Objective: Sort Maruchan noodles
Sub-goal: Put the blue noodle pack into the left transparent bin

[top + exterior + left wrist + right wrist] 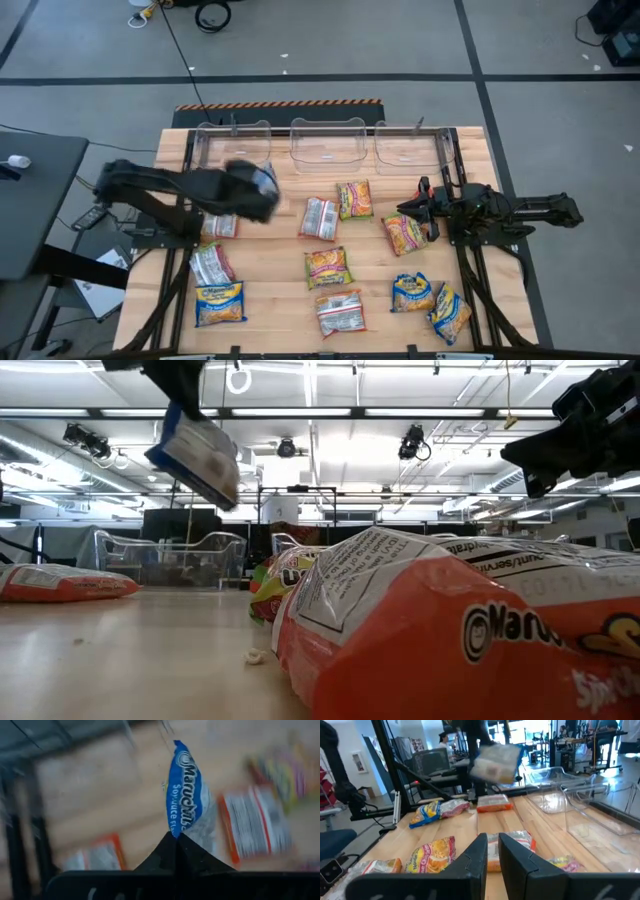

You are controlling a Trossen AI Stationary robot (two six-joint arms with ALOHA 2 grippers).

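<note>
My left gripper is high over the table's far-left part, in front of the left clear bin, and is shut on a blue Maruchan packet. In the low view this packet hangs tilted below the gripper. My right gripper hovers at the right, its fingers a narrow gap apart, holding nothing. Several other packets lie flat on the table, among them an orange-red one, a yellow-pink one and a blue-yellow one. My left gripper pinches the blue packet by one end between its two fingers. The fingers come from above, pointing down. The packet is lifted clear of the table and hangs tilted below them, edge-on to the wrist camera.
Three clear bins stand along the far edge: left, middle and right. More packets lie near the right gripper, mid-table and along the near edge. An orange packet lies close to the low camera.
</note>
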